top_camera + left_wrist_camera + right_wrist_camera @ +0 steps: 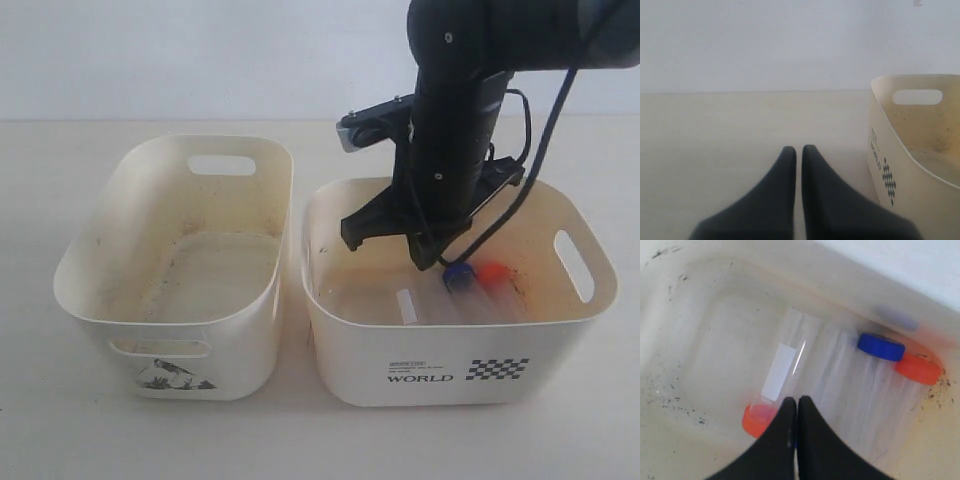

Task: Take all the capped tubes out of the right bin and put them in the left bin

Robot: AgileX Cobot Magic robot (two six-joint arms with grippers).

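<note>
Four capped tubes lie on the floor of the right bin (330,300), the one printed "WORLD". One clear tube (790,355) has a white label and an orange-red cap (756,421). Beside it lie a blue-capped tube (881,346), another orange-red-capped tube (917,368) and a fourth tube; the blue cap (458,276) and the orange-red cap (491,272) also show in the exterior view. My right gripper (797,400) hangs inside this bin just above the labelled tube, shut, holding nothing. The left bin (75,270) holds no tube. My left gripper (799,148) is shut over bare table.
The two bins stand side by side, almost touching. The right arm (450,120) comes down over the right bin's far wall. In the left wrist view a grimy cream bin (890,150) with a handle slot stands to one side of the left gripper.
</note>
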